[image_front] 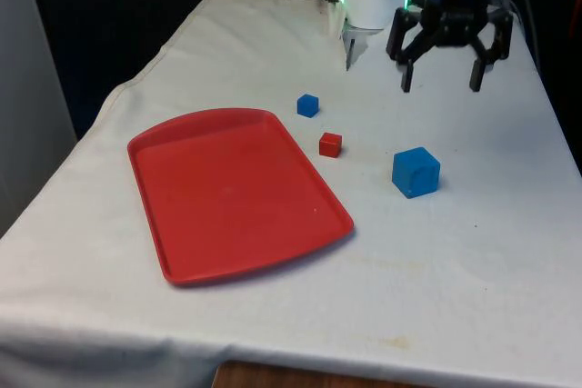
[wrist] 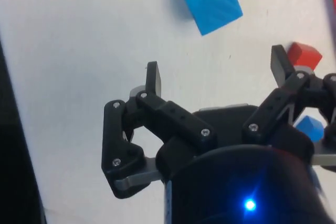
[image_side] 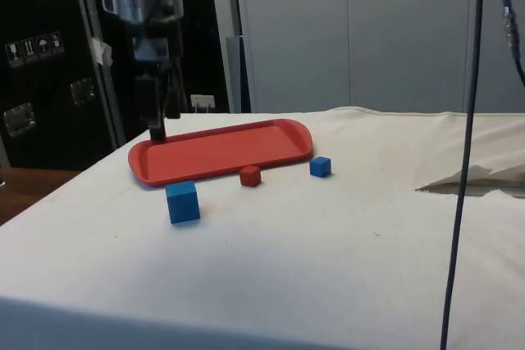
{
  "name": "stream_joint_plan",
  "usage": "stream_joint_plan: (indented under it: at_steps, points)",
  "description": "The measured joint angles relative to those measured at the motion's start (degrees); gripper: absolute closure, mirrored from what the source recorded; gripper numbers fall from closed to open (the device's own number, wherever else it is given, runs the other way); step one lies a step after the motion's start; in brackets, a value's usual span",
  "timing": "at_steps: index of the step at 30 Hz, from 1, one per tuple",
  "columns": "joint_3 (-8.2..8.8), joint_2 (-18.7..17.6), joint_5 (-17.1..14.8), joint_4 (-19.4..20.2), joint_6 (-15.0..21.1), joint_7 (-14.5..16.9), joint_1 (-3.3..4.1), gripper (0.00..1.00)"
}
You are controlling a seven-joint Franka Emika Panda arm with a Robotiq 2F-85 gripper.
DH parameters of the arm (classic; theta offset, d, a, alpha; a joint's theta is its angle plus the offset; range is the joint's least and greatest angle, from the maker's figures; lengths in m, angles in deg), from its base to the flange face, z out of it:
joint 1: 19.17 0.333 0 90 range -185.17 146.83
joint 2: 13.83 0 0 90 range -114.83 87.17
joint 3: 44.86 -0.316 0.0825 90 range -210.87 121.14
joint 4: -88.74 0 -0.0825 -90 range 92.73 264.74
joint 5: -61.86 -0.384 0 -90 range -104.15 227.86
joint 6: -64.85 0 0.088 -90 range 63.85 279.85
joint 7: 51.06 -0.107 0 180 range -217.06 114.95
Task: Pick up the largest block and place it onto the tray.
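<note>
Right now your gripper (image_front: 441, 88) hangs above the cloth with its fingers (wrist: 153, 77) spread wide and nothing between them. You'll find the large blue block (image_front: 416, 172) on the table (image_front: 455, 261), nearer the front camera than the claw and well apart from it. It sits off the red tray (image_front: 232, 193), toward the front view's right, beside a small red cube (image_front: 330, 144) and a small blue cube (image_front: 307, 104).

We found the tray (image_front: 227, 193) on the table (image_front: 473, 261); in the front view, all three blocks lay to its right: largest block (image_front: 416, 172) farthest, middle block (image_front: 330, 144) nearest, smallest block (image_front: 308, 104) behind.
</note>
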State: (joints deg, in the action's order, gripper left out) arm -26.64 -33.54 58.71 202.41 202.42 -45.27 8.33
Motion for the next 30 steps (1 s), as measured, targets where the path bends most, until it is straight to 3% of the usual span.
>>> stream_joint_plan:
  at_steps: [13, 30]
  points:
    - [0.0, -4.7, -0.23, 0.06, 5.16, 4.58, -1.03, 0.0]
    - [-0.69, -9.68, -2.35, 0.8, 12.66, 8.59, -1.26, 0.0]
